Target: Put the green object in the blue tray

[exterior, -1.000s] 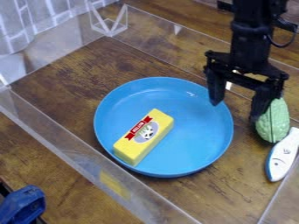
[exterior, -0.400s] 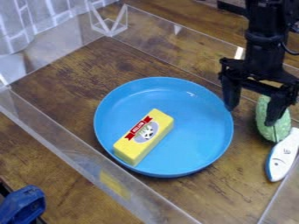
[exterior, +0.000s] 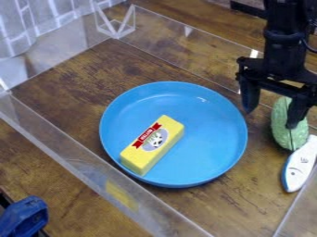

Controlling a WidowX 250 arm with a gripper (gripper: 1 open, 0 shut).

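Hanging spread wide, the gripper (exterior: 276,109) grasps nothing, one finger in front of the green object (exterior: 292,129). A yellow block (exterior: 152,143) lies in the blue tray (exterior: 210,100).

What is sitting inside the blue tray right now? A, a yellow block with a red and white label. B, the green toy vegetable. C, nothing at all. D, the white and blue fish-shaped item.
A: the yellow block lies inside the blue tray, while the green object and the fish-shaped item rest on the wooden table outside its rim.
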